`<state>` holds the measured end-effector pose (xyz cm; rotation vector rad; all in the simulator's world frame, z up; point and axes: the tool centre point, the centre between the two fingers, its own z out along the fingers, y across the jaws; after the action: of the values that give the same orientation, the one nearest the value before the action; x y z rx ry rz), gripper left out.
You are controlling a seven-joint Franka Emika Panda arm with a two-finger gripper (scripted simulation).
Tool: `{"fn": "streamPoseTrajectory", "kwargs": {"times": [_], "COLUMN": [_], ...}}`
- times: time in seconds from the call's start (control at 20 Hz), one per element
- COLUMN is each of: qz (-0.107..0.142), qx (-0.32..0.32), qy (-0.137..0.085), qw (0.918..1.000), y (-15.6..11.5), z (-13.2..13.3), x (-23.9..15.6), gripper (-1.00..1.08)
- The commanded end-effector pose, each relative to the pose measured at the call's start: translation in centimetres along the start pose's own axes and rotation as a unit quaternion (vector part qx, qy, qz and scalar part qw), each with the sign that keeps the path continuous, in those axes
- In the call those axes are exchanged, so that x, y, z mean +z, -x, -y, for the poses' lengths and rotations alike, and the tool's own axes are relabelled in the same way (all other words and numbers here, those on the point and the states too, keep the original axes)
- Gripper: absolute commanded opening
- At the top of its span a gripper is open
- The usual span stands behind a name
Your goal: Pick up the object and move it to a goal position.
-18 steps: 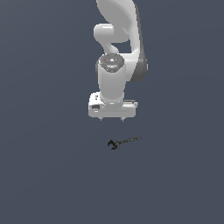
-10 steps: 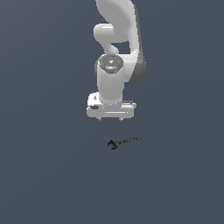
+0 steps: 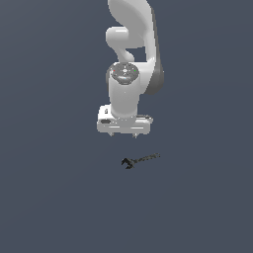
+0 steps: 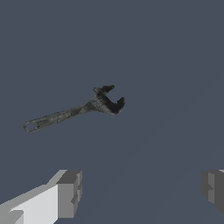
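Since the earlier frames the arm has dropped only slightly, and the gripper [image 3: 123, 135] has sunk a little closer to the floor while the wrench [image 3: 140, 160] lies where it lay. The gripper hangs above the dark surface with its fingers spread wide and nothing between them; in the wrist view the two grey pads [image 4: 70, 194] stand far apart at the edge of the picture, and the wrench [image 4: 74, 112] sits ahead of them, outside the gap. The tool rests flat on the floor, below the gripper and offset from it toward the exterior view's right, clear of both fingertips. Its long axis runs at a shallow slant, the black forked end toward the exterior view's left and nearer the gripper, the grey speckled shaft trailing away to the right. As I judge it, the gripper must shift over the shaft and turn its fingers to close across that axis before descending.
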<state>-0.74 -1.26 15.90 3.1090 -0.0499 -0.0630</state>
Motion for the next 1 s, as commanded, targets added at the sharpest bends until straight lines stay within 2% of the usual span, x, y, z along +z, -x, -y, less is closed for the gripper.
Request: {"fn": "streamPoseTrajectory", "kwargs": {"times": [0.0, 0.55, 0.95], "qz": [0.000, -0.001, -0.001], "qx": [0.008, 0.093, 0.193], "qy": [0.000, -0.006, -0.011], "qw": [1.0000, 0.9956, 0.9812], "y": [-0.1, -0.9, -1.8], "z": [0.1, 1.3, 2.6], "x": [0.1, 1.3, 2.7], "gripper": [1.00, 1.00, 1.00]}}
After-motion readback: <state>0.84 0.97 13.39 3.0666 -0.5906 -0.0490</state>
